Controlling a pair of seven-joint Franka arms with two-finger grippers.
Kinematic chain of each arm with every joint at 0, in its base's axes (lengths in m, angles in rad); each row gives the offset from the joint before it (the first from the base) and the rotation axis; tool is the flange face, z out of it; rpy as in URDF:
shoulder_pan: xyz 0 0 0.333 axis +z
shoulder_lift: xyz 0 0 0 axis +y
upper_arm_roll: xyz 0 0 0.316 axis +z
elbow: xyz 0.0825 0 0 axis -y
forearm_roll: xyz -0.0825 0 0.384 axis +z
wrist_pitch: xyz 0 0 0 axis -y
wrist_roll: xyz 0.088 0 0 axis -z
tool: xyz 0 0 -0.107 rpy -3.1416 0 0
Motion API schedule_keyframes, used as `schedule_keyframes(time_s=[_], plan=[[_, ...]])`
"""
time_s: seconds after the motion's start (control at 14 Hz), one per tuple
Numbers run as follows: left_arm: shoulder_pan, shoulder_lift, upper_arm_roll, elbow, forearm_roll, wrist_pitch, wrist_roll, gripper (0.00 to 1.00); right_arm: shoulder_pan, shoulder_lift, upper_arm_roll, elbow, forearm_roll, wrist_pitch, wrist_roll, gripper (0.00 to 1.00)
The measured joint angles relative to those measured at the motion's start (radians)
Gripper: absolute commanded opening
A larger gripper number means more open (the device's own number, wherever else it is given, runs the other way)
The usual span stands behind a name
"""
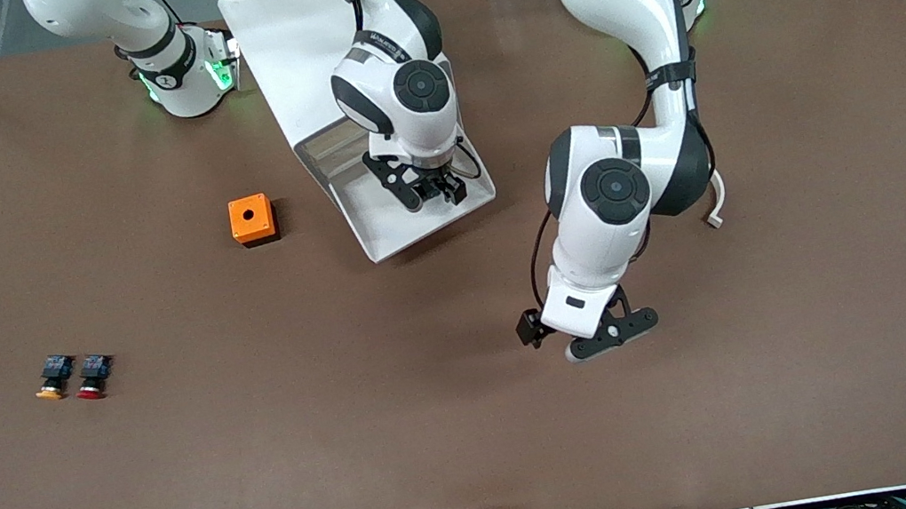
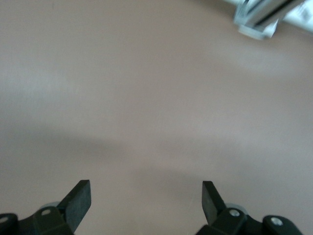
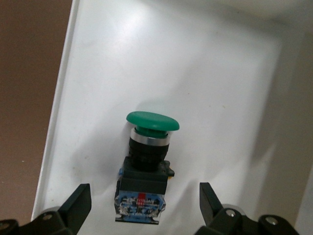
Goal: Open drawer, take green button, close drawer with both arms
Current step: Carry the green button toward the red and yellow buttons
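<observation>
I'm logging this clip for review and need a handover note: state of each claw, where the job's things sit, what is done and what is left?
Right claw: open, down in the open drawer, straddling the green button but not gripping it.
Left claw: open, empty, moving over bare table, nearer the front camera than the drawer.
Done: drawer pulled open.
Left: close on the button, lift it out, shut the drawer.
Elsewhere: orange box beside the drawer; orange-capped and red-capped buttons toward the right arm's end.

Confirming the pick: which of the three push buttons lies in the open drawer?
The green-capped button, between the right gripper's open fingers; the others lie on the table.
</observation>
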Motion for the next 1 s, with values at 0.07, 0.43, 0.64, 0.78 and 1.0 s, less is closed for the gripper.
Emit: schedule_keyframes(time_s=[0.07, 0.43, 0.64, 0.78, 1.0], plan=[[0.000, -0.005, 0.001, 0.001, 0.000, -0.060, 0.000, 1.00, 0.000, 0.000, 0.000, 0.000, 0.000, 0.000, 0.000, 0.94], [0.001, -0.012, -0.015, -0.003, 0.000, -0.238, -0.001, 1.00, 0.000, 0.000, -0.001, 0.000, -0.001, 0.000, 0.000, 0.00], [0.000, -0.009, -0.061, -0.011, 0.000, -0.266, -0.056, 1.00, 0.000, 0.000, -0.003, 0.000, -0.001, 0.000, 0.001, 0.00], [-0.001, -0.007, -0.093, -0.012, 0.000, -0.266, -0.112, 1.00, 0.000, 0.000, -0.005, 0.002, -0.001, 0.000, 0.007, 0.00], [-0.007, -0.001, -0.110, -0.012, 0.000, -0.260, -0.209, 1.00, -0.002, 0.000, -0.015, 0.021, -0.001, -0.015, 0.008, 0.00]])
